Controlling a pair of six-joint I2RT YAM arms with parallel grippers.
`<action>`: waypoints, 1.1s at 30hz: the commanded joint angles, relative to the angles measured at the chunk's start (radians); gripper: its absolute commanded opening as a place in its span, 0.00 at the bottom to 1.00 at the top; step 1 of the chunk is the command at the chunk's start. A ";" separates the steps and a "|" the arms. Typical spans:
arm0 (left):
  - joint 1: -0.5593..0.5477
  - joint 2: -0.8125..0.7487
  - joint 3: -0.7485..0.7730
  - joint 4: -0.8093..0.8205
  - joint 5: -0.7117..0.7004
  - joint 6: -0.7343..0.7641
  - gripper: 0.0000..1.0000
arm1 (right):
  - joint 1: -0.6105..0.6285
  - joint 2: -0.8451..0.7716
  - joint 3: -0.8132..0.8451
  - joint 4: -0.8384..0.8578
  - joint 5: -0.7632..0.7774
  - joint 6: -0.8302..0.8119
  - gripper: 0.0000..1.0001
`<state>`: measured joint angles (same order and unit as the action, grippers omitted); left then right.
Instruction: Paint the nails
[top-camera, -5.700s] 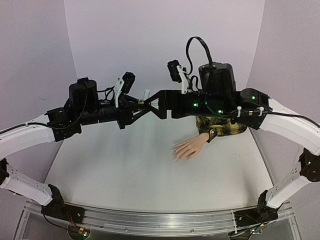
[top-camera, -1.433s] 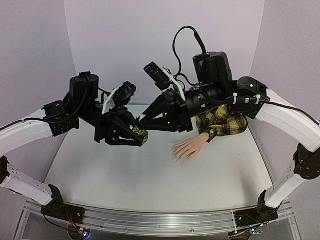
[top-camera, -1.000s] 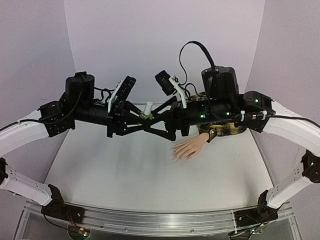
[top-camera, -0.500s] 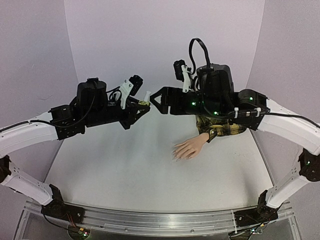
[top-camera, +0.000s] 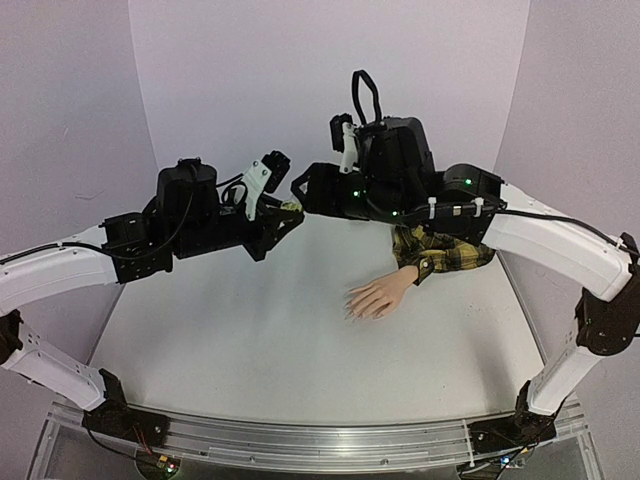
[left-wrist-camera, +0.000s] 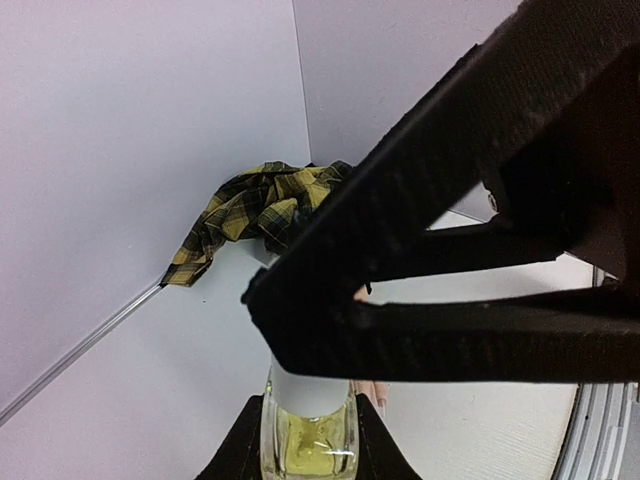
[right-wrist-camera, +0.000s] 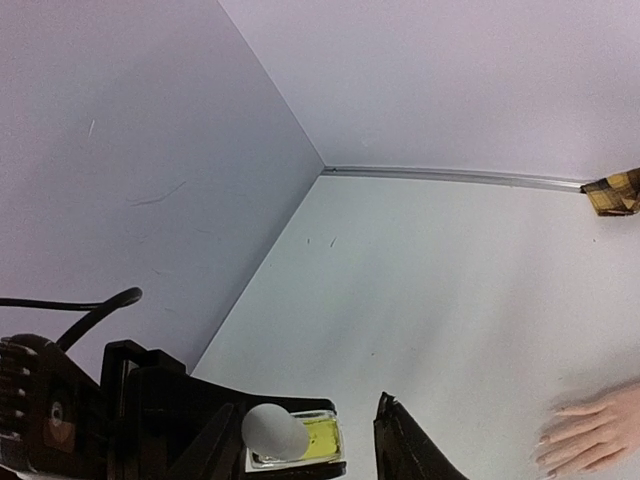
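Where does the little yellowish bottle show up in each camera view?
Top external: bottle slightly left of centre, above the middle.
Left wrist: bottle at bottom centre.
Right wrist: bottle at the bottom edge, left of centre.
Shared landmark: the plaid sleeve, seen in all three.

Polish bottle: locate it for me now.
Top view, left of centre: the bottle is clamped in the left gripper, raised off the table, left of the mannequin hand.
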<state>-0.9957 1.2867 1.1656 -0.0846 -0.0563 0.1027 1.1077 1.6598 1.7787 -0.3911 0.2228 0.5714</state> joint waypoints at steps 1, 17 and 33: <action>-0.006 0.007 0.048 0.069 -0.002 -0.012 0.00 | 0.004 0.031 0.053 -0.022 -0.024 0.010 0.34; 0.011 -0.089 0.017 0.033 0.622 -0.035 0.00 | 0.002 -0.054 -0.049 0.039 -0.501 -0.368 0.00; 0.087 -0.043 0.111 -0.109 0.946 -0.047 0.00 | -0.003 -0.217 -0.222 0.055 -0.869 -0.555 0.25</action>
<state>-0.9272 1.2728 1.2320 -0.2675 1.1232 -0.0013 1.0885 1.4898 1.6055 -0.3257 -0.7872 0.0117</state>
